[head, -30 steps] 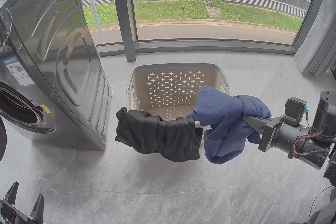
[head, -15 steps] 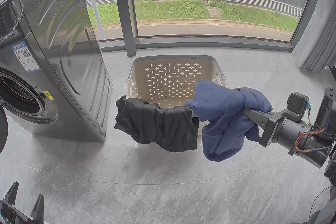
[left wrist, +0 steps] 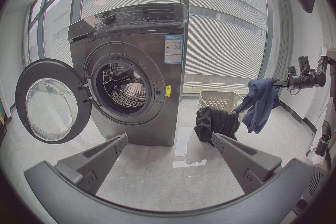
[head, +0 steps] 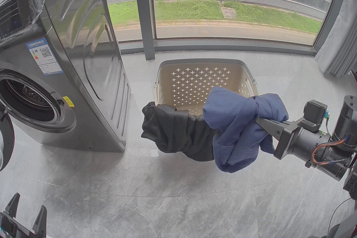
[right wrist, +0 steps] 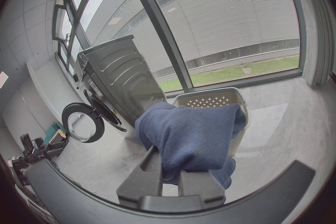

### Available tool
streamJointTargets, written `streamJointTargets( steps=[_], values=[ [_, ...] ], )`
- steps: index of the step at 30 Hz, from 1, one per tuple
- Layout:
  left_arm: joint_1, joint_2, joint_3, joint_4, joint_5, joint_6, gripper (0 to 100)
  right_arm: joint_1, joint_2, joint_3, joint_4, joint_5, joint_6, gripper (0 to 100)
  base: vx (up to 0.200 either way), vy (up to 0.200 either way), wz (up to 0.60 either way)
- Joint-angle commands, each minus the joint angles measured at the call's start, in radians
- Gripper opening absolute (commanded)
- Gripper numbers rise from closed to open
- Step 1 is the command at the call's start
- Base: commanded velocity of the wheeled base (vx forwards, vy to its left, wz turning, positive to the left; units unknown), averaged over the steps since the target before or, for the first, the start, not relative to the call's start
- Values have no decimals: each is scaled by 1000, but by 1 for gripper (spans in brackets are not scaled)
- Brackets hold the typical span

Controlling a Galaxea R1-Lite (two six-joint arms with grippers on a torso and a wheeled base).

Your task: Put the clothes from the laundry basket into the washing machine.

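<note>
A beige laundry basket [head: 204,77] stands on the floor beside the grey washing machine [head: 85,45]. A black garment [head: 174,132] is draped over the basket's near rim. My right gripper [head: 260,121] is shut on a blue garment [head: 238,127], which hangs above the basket's near right corner and partly covers the black one. In the right wrist view the blue garment [right wrist: 192,135] bulges over that gripper [right wrist: 170,168]. The washer's drum [left wrist: 124,88] is open, with its round door [left wrist: 49,105] swung aside. My left gripper [left wrist: 169,137] is open and low, facing the washer's front.
A tall window with a grey post [head: 143,4] runs behind the basket. A curtain [head: 340,38] hangs at the far right. Bare grey floor [head: 148,194] lies between me, the washer and the basket.
The head camera has turned, so more of the washer's front shows. The right gripper still holds the blue garment, which now overlaps the black garment more. The left gripper has moved level, at the same height.
</note>
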Motion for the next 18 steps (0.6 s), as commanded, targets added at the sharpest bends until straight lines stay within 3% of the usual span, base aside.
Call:
streamJointTargets(
  steps=[1, 18],
  values=[
    [0, -13, 15, -1, 0, 0, 100, 6, 3, 2, -1, 0, 0, 0, 0, 200, 0],
    [0, -13, 15, -1, 0, 0, 100, 4, 3, 2, -1, -8, 1, 0, 0, 200, 0]
  ],
)
